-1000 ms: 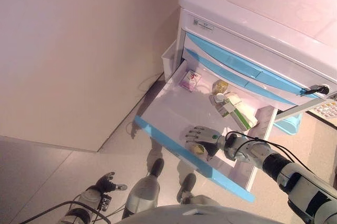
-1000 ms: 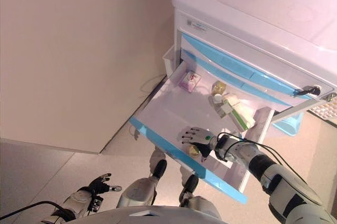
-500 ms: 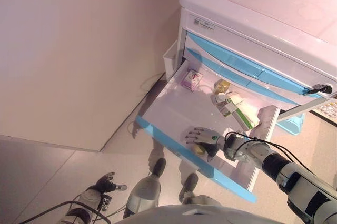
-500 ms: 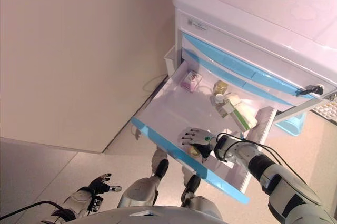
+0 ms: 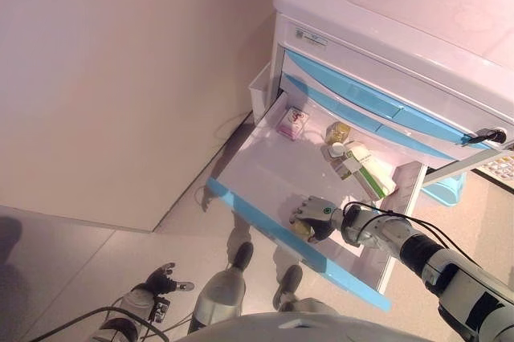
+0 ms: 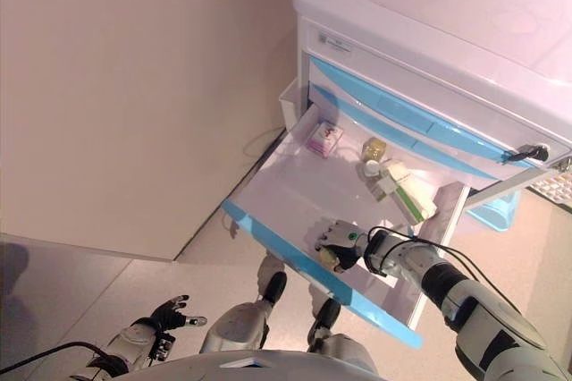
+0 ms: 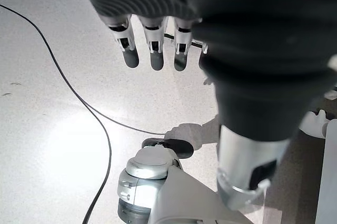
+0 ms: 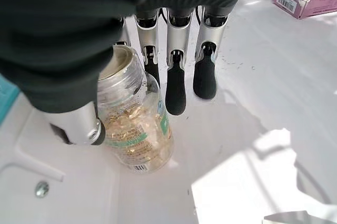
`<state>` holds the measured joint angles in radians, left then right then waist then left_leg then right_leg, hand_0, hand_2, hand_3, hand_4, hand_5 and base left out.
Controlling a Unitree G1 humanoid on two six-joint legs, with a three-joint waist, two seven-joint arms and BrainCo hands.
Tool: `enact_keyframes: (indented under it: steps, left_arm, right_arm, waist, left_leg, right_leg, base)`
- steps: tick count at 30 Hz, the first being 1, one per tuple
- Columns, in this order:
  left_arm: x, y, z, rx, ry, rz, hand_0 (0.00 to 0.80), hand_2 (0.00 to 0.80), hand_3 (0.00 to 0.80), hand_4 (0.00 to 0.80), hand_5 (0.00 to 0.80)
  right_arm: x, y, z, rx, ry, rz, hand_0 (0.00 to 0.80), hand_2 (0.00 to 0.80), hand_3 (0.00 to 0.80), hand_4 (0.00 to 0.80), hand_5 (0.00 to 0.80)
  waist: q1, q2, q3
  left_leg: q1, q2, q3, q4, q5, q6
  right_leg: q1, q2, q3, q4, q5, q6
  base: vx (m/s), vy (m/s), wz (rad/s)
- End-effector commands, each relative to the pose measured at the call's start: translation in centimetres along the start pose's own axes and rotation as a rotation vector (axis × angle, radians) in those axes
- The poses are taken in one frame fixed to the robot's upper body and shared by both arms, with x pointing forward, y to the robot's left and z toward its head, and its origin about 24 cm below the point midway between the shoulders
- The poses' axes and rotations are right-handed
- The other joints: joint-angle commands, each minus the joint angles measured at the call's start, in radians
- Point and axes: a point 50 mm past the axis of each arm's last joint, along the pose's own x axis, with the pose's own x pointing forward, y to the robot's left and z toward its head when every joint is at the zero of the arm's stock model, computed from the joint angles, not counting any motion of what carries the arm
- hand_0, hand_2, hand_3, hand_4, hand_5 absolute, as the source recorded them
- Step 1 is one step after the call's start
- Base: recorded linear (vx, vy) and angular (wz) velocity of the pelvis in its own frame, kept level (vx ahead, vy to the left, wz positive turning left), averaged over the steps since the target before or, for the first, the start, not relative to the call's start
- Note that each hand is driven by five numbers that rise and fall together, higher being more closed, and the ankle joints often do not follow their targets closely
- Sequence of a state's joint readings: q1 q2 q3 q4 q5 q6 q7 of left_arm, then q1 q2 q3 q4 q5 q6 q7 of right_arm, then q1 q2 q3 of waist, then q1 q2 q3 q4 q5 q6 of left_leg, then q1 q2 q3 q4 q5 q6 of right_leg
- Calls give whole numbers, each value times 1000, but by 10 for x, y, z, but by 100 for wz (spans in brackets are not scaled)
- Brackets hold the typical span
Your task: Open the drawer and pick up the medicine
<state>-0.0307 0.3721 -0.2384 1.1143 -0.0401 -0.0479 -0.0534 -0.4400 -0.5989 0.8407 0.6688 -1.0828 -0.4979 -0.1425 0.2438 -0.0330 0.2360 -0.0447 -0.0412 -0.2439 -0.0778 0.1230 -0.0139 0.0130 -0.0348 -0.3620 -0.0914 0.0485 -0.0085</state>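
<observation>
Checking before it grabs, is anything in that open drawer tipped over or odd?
The clear capsule bottle stands upright by the right hand, at the drawer front. The green-and-white boxes are jumbled at the back. Nothing spilled.

The robot's right arm reaches in from the lower right, forearm angled up and to the left, wrist nearly straight. Its right hand (image 5: pixel 312 215) is palm down, fingers (image 8: pixel 175 93) bent downward in a loose curl, thumb (image 8: pixel 79 125) set apart on the other side. The left arm hangs low at the lower left, and the left hand (image 5: pixel 163 278) is idle, its fingers (image 7: pixel 155 49) straight and relaxed.
</observation>
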Motion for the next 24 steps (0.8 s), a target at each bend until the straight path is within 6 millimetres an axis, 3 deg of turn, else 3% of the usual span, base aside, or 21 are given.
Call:
enact_keyframes:
  steps: [1, 11, 18, 24]
  left_arm:
    - [0, 5, -4, 25, 25, 11, 0, 0, 0, 0, 0]
    - [0, 3, -7, 27, 30, 9, 0, 0, 0, 0, 0]
    - [-1, 3, -10, 31, 37, 6, 0, 0, 0, 0, 0]
    - [-3, 5, -16, 16, 52, 15, 0, 0, 0, 0, 0]
  right_arm:
    - [3, -1, 12, -4, -59, -9, 800, 800, 800, 800, 800]
    - [0, 2, 8, -12, -38, -17, 800, 800, 800, 800, 800]
    - [-3, -9, 0, -22, 5, -62, 800, 800, 800, 800, 800]
    - [-22, -46, -26, -91, 89, -180, 800, 800, 800, 800, 800]
  waist:
    - [1, -14, -26]
    - [1, -12, -26]
    - [-4, -16, -30]
    - [-26, -36, -45]
  left_leg:
    - [-12, -28, 18, -8, -65, -3]
    - [-9, -27, 17, -8, -64, -3]
    - [-4, -27, 22, -9, -66, -2]
    - [15, -21, 44, -9, -78, 0]
  right_leg:
    - [29, -22, 13, 72, -88, 60]
    - [31, -22, 13, 73, -87, 59]
    - [35, -20, 17, 68, -83, 60]
    - [46, -15, 41, 63, -77, 62]
  base:
    - [0, 0, 0]
    - [0, 0, 0]
    - [0, 0, 0]
    - [15, 9, -7]
